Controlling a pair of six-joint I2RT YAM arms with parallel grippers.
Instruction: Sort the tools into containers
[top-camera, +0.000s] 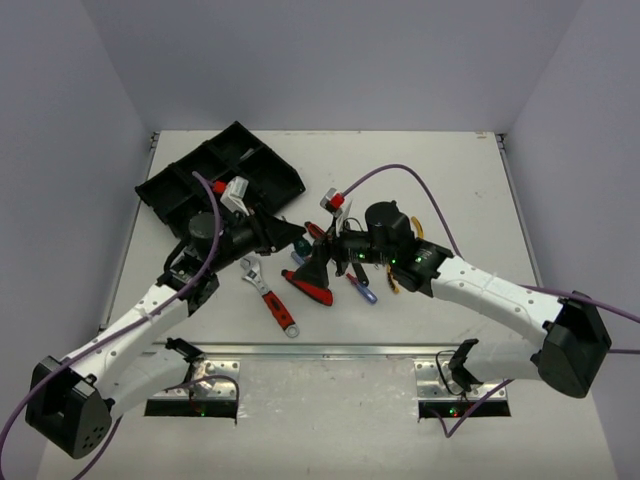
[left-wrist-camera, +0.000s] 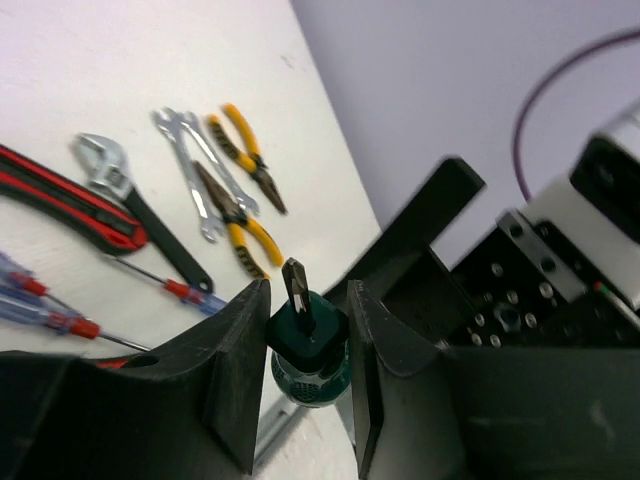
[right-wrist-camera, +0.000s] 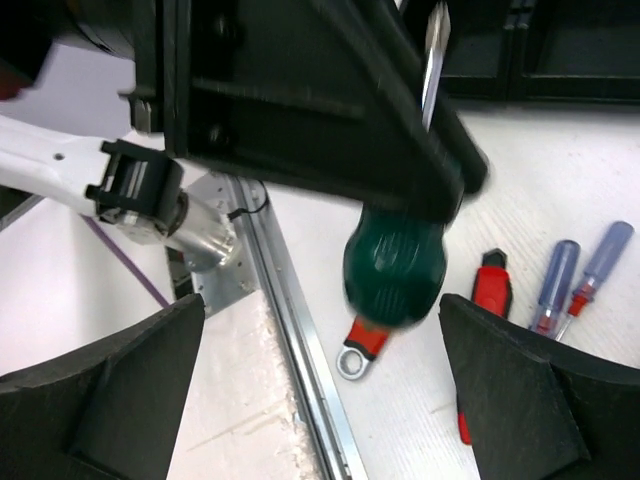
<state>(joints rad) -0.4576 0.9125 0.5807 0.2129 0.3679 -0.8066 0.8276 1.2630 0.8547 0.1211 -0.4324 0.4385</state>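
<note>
Clamped near the top of its handle, the green screwdriver (left-wrist-camera: 310, 365) stands blade-up across the narrowed fingers of the left end effector (left-wrist-camera: 307, 300); the right end effector (right-wrist-camera: 322, 305) gapes wide and empty just opposite; the black tray (top-camera: 165, 190) lies just beside the left one, the nearer arm.

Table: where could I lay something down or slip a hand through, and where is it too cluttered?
Bare: the far right corner of the table, bordered by the purple cable and the right arm; also the far strip right of the black tray. Crowded: the middle, where the adjustable wrench, red utility knife and screwdrivers lie close together.
</note>
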